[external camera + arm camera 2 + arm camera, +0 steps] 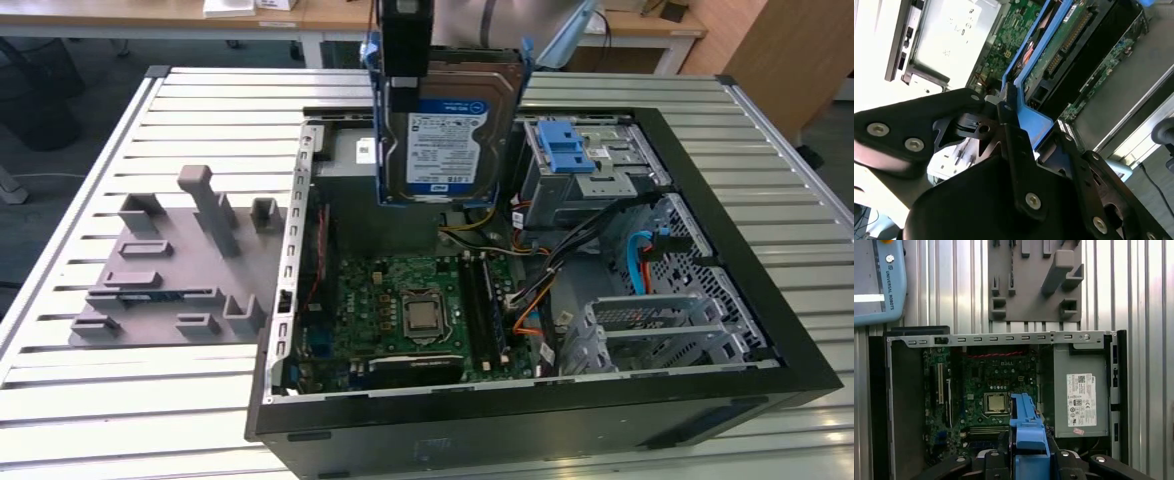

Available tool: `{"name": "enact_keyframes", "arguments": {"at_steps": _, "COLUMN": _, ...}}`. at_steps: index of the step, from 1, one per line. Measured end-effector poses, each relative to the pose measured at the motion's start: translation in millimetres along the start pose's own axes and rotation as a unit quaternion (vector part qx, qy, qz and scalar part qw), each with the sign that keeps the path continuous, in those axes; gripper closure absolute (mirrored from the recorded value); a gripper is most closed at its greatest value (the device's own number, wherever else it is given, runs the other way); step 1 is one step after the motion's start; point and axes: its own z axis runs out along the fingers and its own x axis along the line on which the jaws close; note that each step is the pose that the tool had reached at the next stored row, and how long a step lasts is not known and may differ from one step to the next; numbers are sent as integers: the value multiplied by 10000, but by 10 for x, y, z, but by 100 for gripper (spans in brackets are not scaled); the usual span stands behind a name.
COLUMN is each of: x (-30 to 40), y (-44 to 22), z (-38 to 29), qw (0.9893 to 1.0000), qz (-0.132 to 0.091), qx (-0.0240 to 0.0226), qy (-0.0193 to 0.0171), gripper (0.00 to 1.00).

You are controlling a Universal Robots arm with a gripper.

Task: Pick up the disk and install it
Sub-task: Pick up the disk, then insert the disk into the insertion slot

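We see the disk (451, 130) hanging upright above the open computer case (534, 425), clear of its motherboard (400, 300). The gripper (404, 45) is clenched on the disk's blue rail (1029, 120). We judge it stiff, fairly heavy and shock-sensitive, so the rails look the safest hold.

Jaws hide pt of disk (447, 130) top, exterior view.

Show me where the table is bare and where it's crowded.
Bare table slats lie in front of the grey fixture plate and behind it toward the far edge; a narrow strip runs along the computer case on the exterior view's right. Inside the case is crowded: motherboard, cables, the gripper holding the disk above.
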Motion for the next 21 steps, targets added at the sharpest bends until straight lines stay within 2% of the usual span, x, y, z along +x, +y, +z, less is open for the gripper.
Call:
{"name": "enact_keyframes", "arguments": {"at_steps": 9, "x": 2, "y": -302, "z": 28, "qw": 10000, "qz": 1, "qx": 0, "qy": 0, "gripper": 64}}
{"name": "enact_keyframes", "arguments": {"at_steps": 15, "x": 63, "y": -382, "z": 49, "qw": 10000, "qz": 1, "qx": 0, "qy": 1, "gripper": 64}}
{"name": "enact_keyframes", "arguments": {"at_steps": 21, "x": 69, "y": -389, "z": 51, "qw": 10000, "qz": 1, "qx": 0, "qy": 5, "gripper": 64}}
